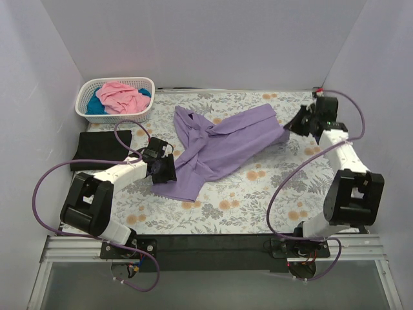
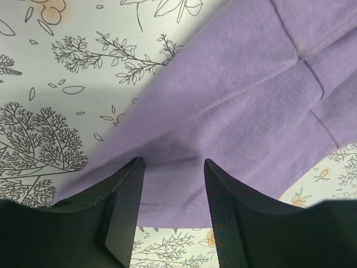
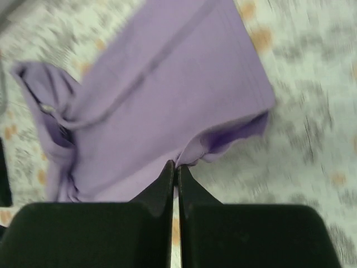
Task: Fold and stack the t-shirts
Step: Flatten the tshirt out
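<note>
The lavender t-shirt point(image 1: 226, 145) lies crumpled and stretched diagonally across the middle of the floral cloth. My left gripper point(image 1: 162, 169) is open, its jaws straddling the shirt's lower-left hem point(image 2: 167, 201) without closing on it. My right gripper point(image 1: 290, 127) is shut on the shirt's far right edge point(image 3: 192, 153) and lifts it slightly. A black t-shirt point(image 1: 100, 148) lies folded flat at the left. A pink t-shirt point(image 1: 119, 95) and a teal blue t-shirt point(image 1: 95, 105) lie bunched in the basket.
The white lattice basket point(image 1: 84, 103) stands at the back left corner. The grey-and-orange floral cloth point(image 1: 258, 194) covers the table. White walls close in the back and both sides. Purple cables loop beside each arm.
</note>
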